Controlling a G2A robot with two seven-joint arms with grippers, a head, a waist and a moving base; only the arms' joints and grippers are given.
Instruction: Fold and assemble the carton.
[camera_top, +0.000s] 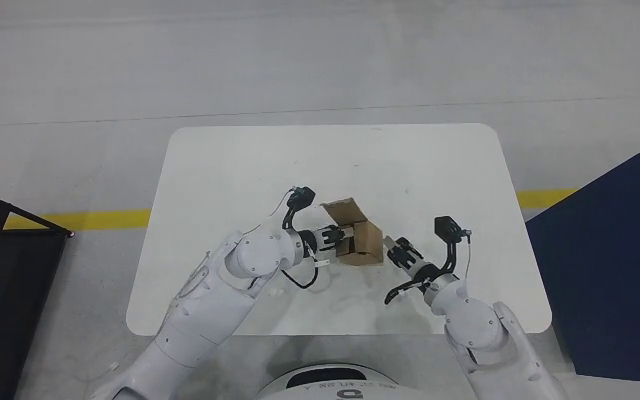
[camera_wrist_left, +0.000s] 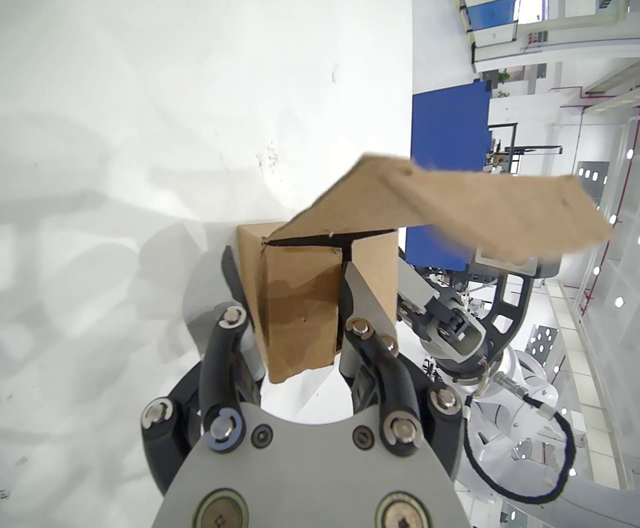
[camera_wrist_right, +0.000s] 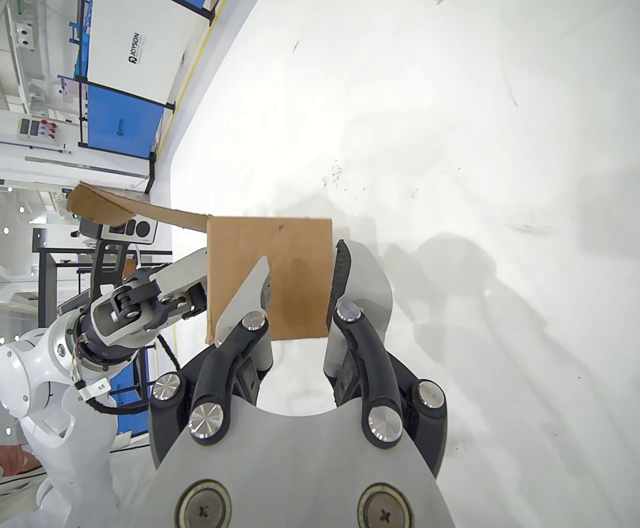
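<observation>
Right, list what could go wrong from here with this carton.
1. The left end effector is closing around one end of the carton; squeezing too hard could crease that panel.
2. The lid flap stands open and unsupported, so it may fold crooked when pressed down.
3. The right end effector sits at the opposite side; if the arms pull unevenly, the carton could twist or slide on the table.

Dark printed lettering marks a white panel (camera_wrist_right: 150, 55), smaller print a blue panel (camera_wrist_right: 115, 115).
</observation>
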